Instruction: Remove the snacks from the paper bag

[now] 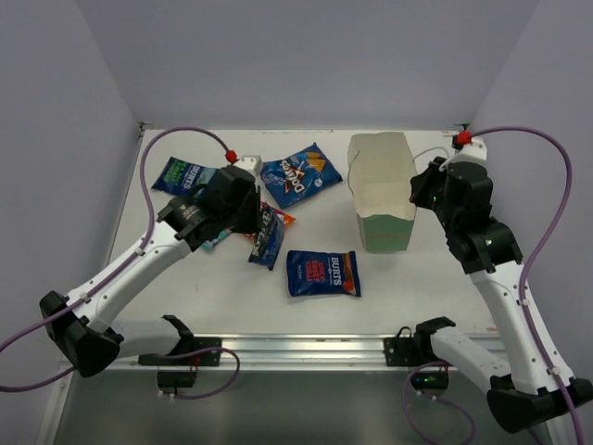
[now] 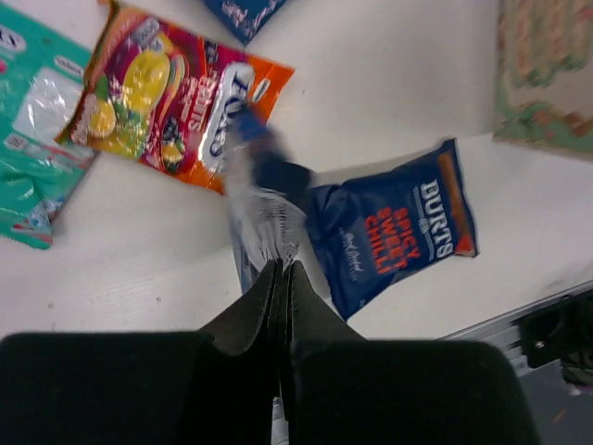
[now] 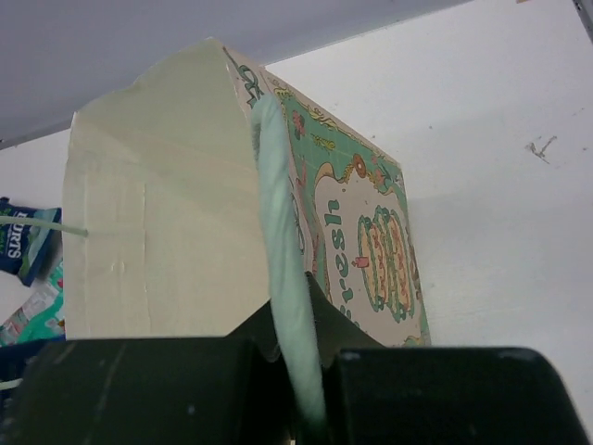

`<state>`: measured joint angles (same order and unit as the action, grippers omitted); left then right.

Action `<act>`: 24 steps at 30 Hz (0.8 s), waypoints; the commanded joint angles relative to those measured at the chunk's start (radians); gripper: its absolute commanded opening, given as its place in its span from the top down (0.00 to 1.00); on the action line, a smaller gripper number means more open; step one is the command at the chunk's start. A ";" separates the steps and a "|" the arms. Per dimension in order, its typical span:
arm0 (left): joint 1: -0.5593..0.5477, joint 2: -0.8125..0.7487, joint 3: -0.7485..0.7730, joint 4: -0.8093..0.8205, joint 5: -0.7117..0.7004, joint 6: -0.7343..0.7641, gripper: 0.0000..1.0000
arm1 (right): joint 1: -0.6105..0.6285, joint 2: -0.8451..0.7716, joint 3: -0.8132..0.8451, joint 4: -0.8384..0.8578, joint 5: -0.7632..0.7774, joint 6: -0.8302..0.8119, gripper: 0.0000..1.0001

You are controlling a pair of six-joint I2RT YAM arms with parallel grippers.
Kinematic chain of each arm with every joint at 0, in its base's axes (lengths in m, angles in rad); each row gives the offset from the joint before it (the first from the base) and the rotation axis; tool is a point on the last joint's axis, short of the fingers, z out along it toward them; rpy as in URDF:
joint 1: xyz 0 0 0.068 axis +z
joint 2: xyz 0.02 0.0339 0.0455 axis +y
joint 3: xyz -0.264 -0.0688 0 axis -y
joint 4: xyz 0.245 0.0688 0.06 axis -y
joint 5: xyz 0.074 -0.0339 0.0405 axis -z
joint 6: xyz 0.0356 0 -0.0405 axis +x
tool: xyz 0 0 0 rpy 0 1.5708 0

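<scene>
The pale green paper bag (image 1: 380,190) stands upright at back right with its mouth open. My right gripper (image 3: 301,320) is shut on its string handle (image 3: 278,222) at the bag's right side (image 1: 419,190). My left gripper (image 2: 281,269) is shut on the crimped edge of a dark blue snack packet (image 2: 264,199), which hangs just above the table (image 1: 267,239). Under it lies a red-yellow-orange packet (image 2: 176,93). A blue Burts packet (image 1: 321,273) lies in front, a blue Doritos packet (image 1: 298,174) behind, and a teal packet (image 1: 183,173) at back left.
White walls close in the table at the back and on both sides. A metal rail (image 1: 306,348) runs along the near edge between the arm bases. The bag's printed side panel (image 3: 371,241) faces the right wall.
</scene>
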<state>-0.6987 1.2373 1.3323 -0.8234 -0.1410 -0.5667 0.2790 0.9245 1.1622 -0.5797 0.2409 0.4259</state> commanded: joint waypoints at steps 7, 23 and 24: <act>0.008 -0.090 -0.301 -0.080 0.021 -0.067 0.87 | -0.004 0.010 0.073 0.041 -0.120 -0.012 1.00; 0.044 -0.151 -0.136 -0.203 -0.396 -0.045 0.00 | -0.006 0.057 0.067 0.139 -0.218 -0.108 1.00; 0.044 -0.160 -0.131 -0.177 -0.390 -0.036 0.00 | -0.006 0.048 0.056 0.167 -0.232 -0.131 1.00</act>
<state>-0.6613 1.1202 1.1538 -1.0676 -0.4690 -0.6262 0.2783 0.9966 1.2114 -0.5304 0.0883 0.3794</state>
